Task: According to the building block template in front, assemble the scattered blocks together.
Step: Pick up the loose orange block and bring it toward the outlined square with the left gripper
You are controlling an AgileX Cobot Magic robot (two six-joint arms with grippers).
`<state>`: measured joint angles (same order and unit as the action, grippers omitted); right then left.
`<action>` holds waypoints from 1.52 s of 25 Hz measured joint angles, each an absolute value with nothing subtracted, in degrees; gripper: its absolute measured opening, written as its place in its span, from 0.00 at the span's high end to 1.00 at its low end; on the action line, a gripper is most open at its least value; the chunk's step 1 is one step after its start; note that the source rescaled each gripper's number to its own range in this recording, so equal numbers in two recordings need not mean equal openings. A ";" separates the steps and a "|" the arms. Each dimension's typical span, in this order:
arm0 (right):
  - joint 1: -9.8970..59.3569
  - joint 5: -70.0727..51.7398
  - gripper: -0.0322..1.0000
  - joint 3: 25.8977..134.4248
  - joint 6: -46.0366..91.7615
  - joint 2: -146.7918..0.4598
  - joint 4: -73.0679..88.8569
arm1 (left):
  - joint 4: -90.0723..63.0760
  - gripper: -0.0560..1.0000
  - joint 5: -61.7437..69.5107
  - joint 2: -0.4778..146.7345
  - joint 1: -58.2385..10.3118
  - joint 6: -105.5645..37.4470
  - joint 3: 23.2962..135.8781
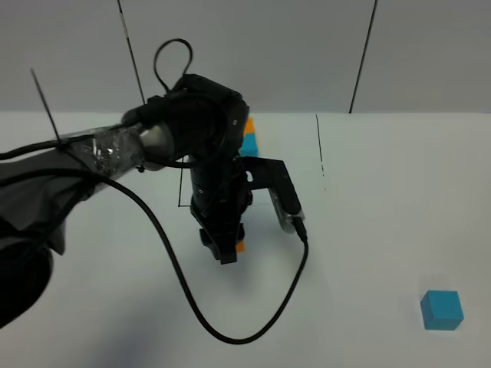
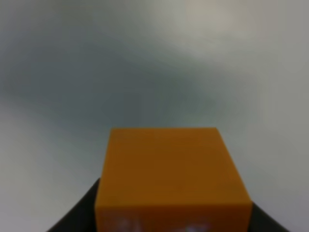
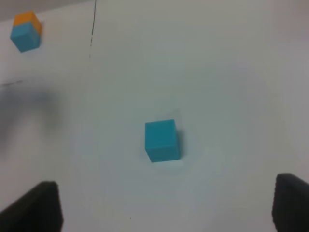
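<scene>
My left gripper (image 1: 228, 249) points down at the middle of the table and is shut on the orange cube (image 1: 241, 245); only a corner of that cube shows beside the fingers. In the left wrist view the orange cube (image 2: 171, 176) fills the space between the dark fingers (image 2: 79, 215). The cyan cube (image 1: 441, 310) lies alone at the front right. My right gripper (image 3: 166, 188) hangs open above the table, short of the cyan cube (image 3: 162, 140). The template (image 1: 248, 135), orange joined to cyan, sits at the back, partly hidden behind the left arm, and shows far off as the template (image 3: 25, 31).
A black cable (image 1: 230, 330) loops over the table in front of the left arm. Thin black lines (image 1: 319, 146) are drawn on the white tabletop. The left arm's wrapped sleeve (image 1: 100, 149) reaches in from the left edge.
</scene>
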<state>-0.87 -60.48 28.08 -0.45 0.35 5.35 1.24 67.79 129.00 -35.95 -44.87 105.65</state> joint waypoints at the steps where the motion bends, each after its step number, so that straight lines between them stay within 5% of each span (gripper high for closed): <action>1: -0.87 -60.48 0.25 28.08 -0.45 0.35 5.35 | 1.24 0.95 67.79 130.00 -36.78 -45.48 106.71; 16: -0.87 -60.48 0.25 28.08 -0.45 0.35 5.35 | 3.43 0.95 67.59 138.19 -43.62 -49.54 120.74; 38: -0.87 -60.48 0.25 28.08 -0.45 0.35 5.35 | 0.00 0.95 67.79 143.76 -43.81 -49.56 121.35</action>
<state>-0.87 -60.48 28.08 -0.45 0.35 5.35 0.00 67.79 143.76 -43.81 -49.56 121.35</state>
